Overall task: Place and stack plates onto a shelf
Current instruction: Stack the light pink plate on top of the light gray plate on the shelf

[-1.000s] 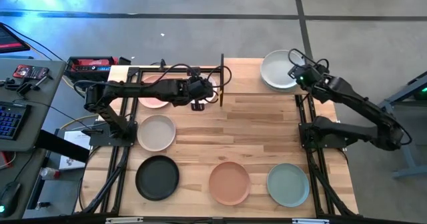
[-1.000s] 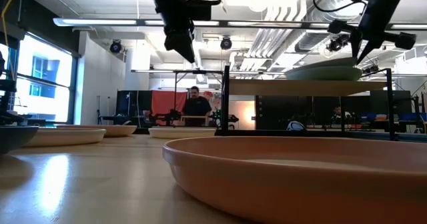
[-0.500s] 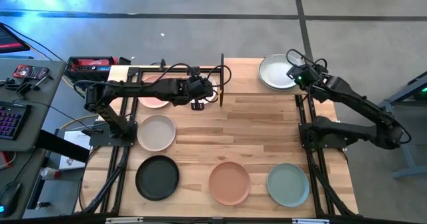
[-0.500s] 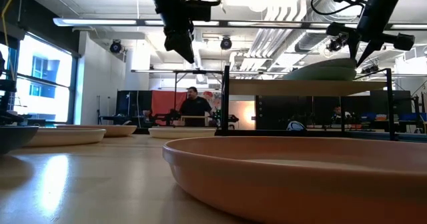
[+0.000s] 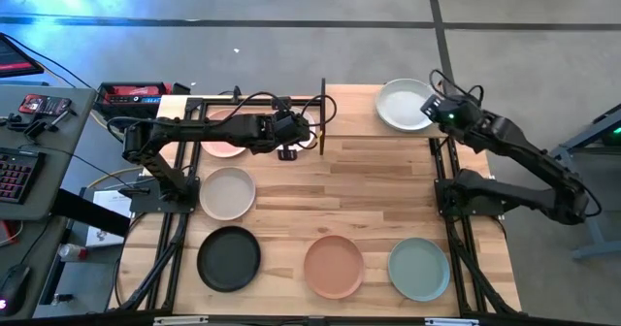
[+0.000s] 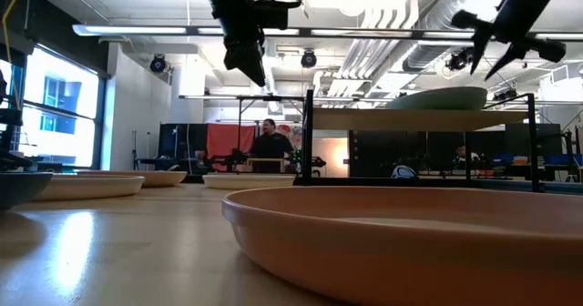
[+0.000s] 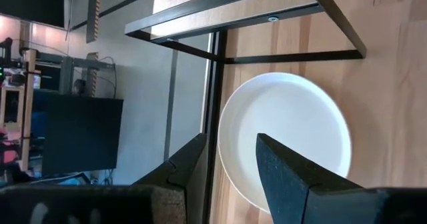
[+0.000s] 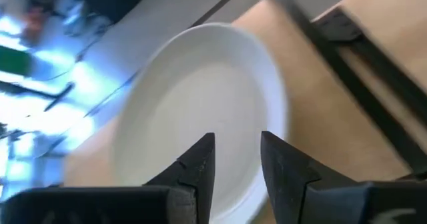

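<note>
The shelf, a light-wood panel on black uprights, stands at the table's far edge. A pale plate rests on its right end, also seen in the low view. My right gripper hovers open just above that plate's right rim, clear of it. My left gripper hangs open, high over the table by the shelf's left upright. Its wrist view shows a white plate lying on the wood by the shelf's black frame. Pink, cream, black, terracotta and sage green plates lie on the table.
The arms' black base frames run along the table's left and right sides. A side desk with a keyboard stands left of the table. A person shows in the room beyond.
My right gripper has opened, let go of the pale plate's right rim, and risen a little toward the table's right edge. The plate, held slightly raised before, has settled on the shelf's right end.
</note>
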### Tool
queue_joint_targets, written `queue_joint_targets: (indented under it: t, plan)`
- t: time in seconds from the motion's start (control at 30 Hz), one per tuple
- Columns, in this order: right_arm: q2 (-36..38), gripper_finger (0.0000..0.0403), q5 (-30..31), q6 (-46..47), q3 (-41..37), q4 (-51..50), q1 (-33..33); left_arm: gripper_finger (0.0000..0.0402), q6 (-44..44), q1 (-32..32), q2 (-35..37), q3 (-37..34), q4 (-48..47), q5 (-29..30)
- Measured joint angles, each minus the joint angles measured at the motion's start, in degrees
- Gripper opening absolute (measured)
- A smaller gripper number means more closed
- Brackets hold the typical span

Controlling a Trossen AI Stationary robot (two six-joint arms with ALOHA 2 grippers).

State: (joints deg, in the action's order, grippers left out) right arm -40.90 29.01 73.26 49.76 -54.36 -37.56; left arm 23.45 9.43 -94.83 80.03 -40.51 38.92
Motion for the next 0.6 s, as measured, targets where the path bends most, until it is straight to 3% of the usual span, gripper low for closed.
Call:
queue_joint_targets:
  t: [0.13,0.4,0.6]
  plan:
    - [2.49,0.0101,-5.67,-4.82,0.0,4.67,0.94,0.0117,-3.18,0.26,0.0,0.0,-1.03,-2.2]
    - [1.7,0.0101,-24.13,-18.67,0.0,18.32,3.29,0.0117,-11.9,2.72,0.0,-0.79,-8.79,-15.72]
    - [-0.17,0.0101,-32.2,-26.46,0.0,29.05,6.67,0.0117,-16.73,5.33,0.0,-2.54,-14.79,-18.02]
